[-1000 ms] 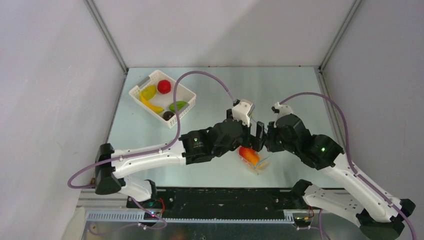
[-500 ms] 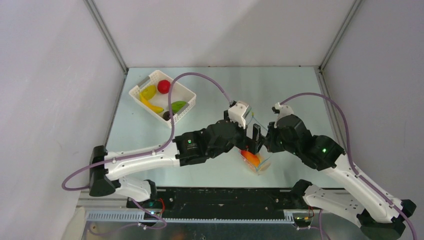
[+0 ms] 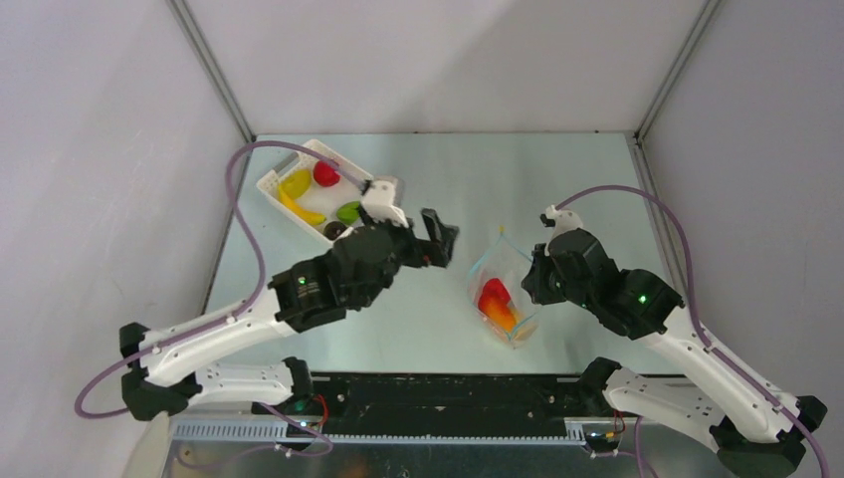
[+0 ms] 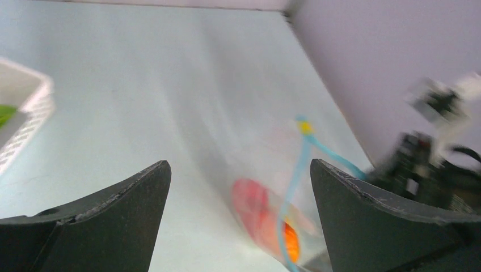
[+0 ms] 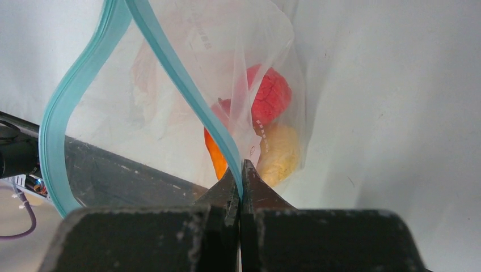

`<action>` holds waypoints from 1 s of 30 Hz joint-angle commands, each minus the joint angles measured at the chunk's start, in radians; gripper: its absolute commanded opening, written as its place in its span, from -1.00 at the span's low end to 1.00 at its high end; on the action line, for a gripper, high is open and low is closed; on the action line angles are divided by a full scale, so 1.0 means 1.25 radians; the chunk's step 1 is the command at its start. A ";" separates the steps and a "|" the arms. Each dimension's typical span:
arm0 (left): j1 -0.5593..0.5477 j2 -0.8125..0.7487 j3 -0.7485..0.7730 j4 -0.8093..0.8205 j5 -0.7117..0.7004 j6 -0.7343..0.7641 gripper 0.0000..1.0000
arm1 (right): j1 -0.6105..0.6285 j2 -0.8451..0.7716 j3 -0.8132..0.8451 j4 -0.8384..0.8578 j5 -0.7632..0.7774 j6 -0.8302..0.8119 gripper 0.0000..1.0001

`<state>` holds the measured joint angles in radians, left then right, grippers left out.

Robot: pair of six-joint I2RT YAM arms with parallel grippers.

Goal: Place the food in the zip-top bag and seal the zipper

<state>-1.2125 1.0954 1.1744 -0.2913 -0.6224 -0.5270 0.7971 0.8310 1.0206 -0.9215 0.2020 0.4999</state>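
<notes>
Left pincer [image 3: 439, 239] spread, empty; basket [image 3: 271, 185] food [image 3: 325, 173] close, far-left of it, left arm nearer. Right pincer [image 5: 241, 170] pinching zip-top bag [image 3: 498, 271] zipper [image 5: 170, 59].

The clear zip-top bag [image 3: 486, 271] stands near the front middle of the surface with its mouth gaping. Its teal zipper [image 5: 50, 144] is unsealed and pinched at one spot by the right gripper [image 5: 241, 170]. Inside lie a red piece [image 5: 271, 90], an orange piece [image 5: 212, 150] and a yellow piece [image 5: 281, 153]. Other food [image 3: 325, 173] sits in the white basket [image 3: 284, 164] at far left.
</notes>
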 commanded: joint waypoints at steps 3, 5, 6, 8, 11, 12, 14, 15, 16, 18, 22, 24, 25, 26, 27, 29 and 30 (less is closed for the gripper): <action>0.197 -0.095 -0.062 -0.116 -0.053 -0.118 0.99 | 0.002 -0.010 -0.003 0.014 0.025 0.005 -1.00; 0.276 -0.115 -0.091 -0.112 -0.034 -0.124 0.99 | 0.002 -0.012 -0.003 0.016 0.021 0.005 -1.00; 0.308 -0.118 -0.107 -0.110 -0.024 -0.123 0.99 | 0.002 -0.012 -0.003 0.018 0.019 0.005 -1.00; 0.402 -0.116 -0.121 -0.105 0.010 -0.123 0.99 | 0.002 -0.011 -0.004 0.020 0.018 0.006 -1.00; 0.545 -0.090 -0.127 -0.077 0.087 -0.101 0.99 | 0.001 -0.009 -0.007 0.024 0.026 0.009 -1.00; 0.570 -0.068 -0.125 -0.069 0.120 -0.090 0.99 | 0.002 -0.009 -0.010 0.025 0.028 0.009 -1.00; 0.639 -0.028 -0.110 -0.062 0.161 -0.087 0.99 | 0.001 -0.009 -0.013 0.024 0.035 0.013 -1.00; 0.678 -0.012 -0.100 -0.059 0.171 -0.085 0.99 | 0.001 -0.010 -0.014 0.024 0.038 0.016 -1.00; 0.694 0.019 -0.095 -0.056 0.183 -0.078 0.99 | 0.001 -0.011 -0.016 0.022 0.038 0.017 -1.00; 0.750 0.075 -0.071 -0.047 0.206 -0.056 0.99 | 0.001 -0.014 -0.017 0.015 0.042 0.026 -1.00; 0.827 0.228 0.022 -0.090 0.294 -0.029 0.99 | 0.000 -0.024 -0.018 0.000 0.042 0.034 -1.00; 0.854 0.315 0.095 -0.139 0.325 -0.025 0.99 | 0.000 -0.033 -0.018 -0.001 0.039 0.034 -1.00; 0.862 0.371 0.141 -0.149 0.342 -0.006 0.99 | 0.000 -0.035 -0.018 0.002 0.035 0.034 -1.00; 0.877 0.396 0.158 -0.153 0.383 0.006 0.99 | 0.000 -0.040 -0.018 0.002 0.032 0.034 -1.00; 0.882 0.452 0.188 -0.148 0.452 0.053 0.99 | 0.000 -0.041 -0.018 0.003 0.028 0.035 -1.00; 0.902 0.527 0.245 -0.146 0.589 0.143 0.99 | -0.001 -0.044 -0.018 0.003 0.025 0.037 -1.00; 0.911 0.555 0.305 -0.186 0.616 0.169 0.99 | -0.002 -0.044 -0.018 0.003 0.023 0.037 -1.00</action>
<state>-0.1123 1.6615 1.3895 -0.4488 -0.1478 -0.5125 0.7967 0.7906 0.9966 -0.9218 0.2279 0.5308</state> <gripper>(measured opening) 0.996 0.009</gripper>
